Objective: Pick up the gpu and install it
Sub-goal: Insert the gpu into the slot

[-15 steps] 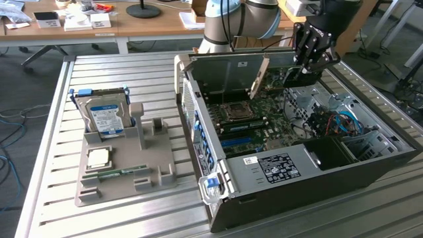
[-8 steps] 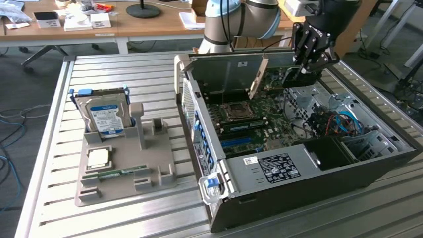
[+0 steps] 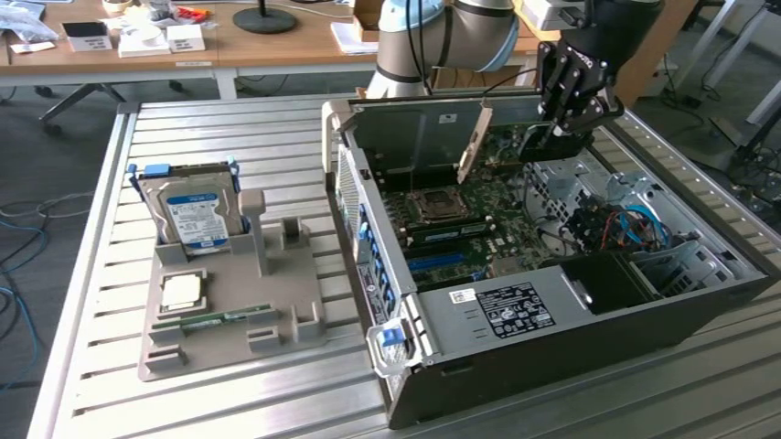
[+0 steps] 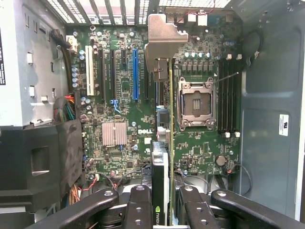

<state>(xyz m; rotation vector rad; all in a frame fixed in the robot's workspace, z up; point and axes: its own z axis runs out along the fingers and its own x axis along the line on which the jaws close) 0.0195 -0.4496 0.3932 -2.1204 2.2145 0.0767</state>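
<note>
- Gripping the gpu (image 4: 161,164), a thin flat black expansion card with a pale metal bracket at one end, the black two-fingered gripper (image 4: 166,202) is pressing its fingers (image 4: 140,207) against the two faces of the card, so they are clamped on it.
- In the exterior view, the gripper (image 3: 559,137) is hanging inside the open black computer case (image 3: 586,329), away from its rear wall. It is holding the gpu (image 3: 473,146) on edge over the green motherboard (image 3: 488,219).
- The card's pale bracket is leaning slightly and hanging well short of the rear wall of the case.
- In the wrist view, the card is running edge-on between the long blue expansion slot (image 4: 135,74) and the square silver processor socket (image 4: 195,102).
- The pictures are not showing whether the card's lower edge is touching a slot.
- The case is lying on its side, open face up, on the slatted metal table (image 3: 219,402).
- Toward the exterior view's left, apart from the case, a grey moulded holder (image 3: 287,302) is resting on the same table.
- The holder is carrying a silver hard drive with a blue label (image 3: 196,219), which is standing upright.
- A square silver processor chip (image 3: 181,293) is lying flat on the holder, and a narrow green memory stick (image 3: 226,317) is lying just beside the chip.
</note>
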